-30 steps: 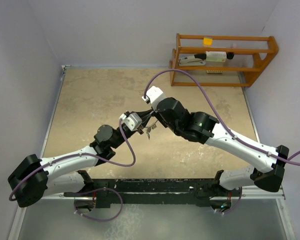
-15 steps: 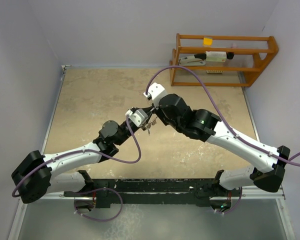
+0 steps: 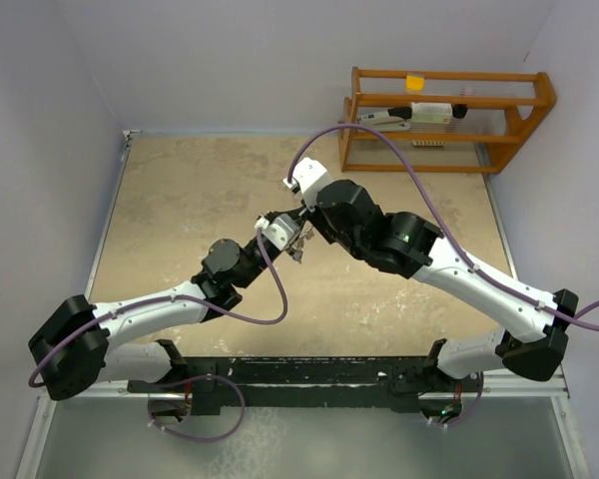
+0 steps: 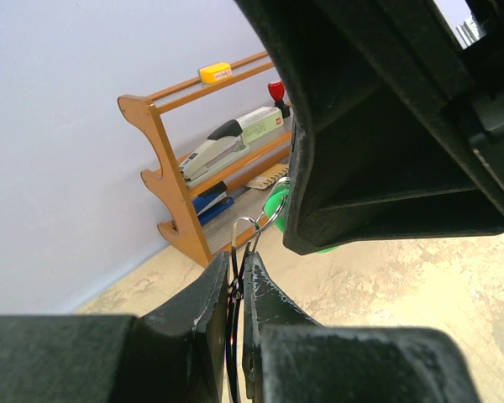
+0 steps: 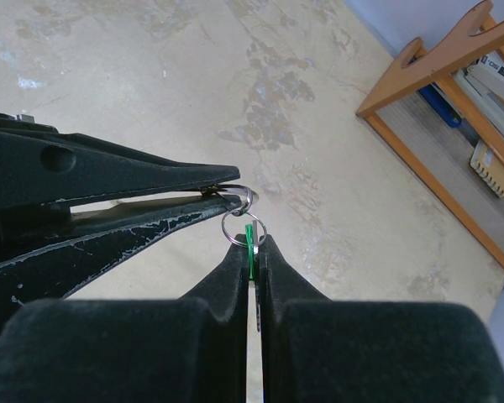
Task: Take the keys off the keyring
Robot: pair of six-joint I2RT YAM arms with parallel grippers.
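Judging progress from the present views, no key lies freed on the table (image 3: 180, 200); removal appears not yet accomplished, with every key left to strip. The left arm reaches forward and rightward to mid-table, and the left gripper (image 4: 236, 267) has its jaws pressed together on the wire of the keyring (image 5: 241, 225), held aloft. The green-headed key (image 4: 277, 204) is threaded on that ring, and the other keys (image 3: 298, 251) hang below. The right arm angles in from the right, and the right gripper (image 5: 250, 248) pinches the green-headed key edge-on.
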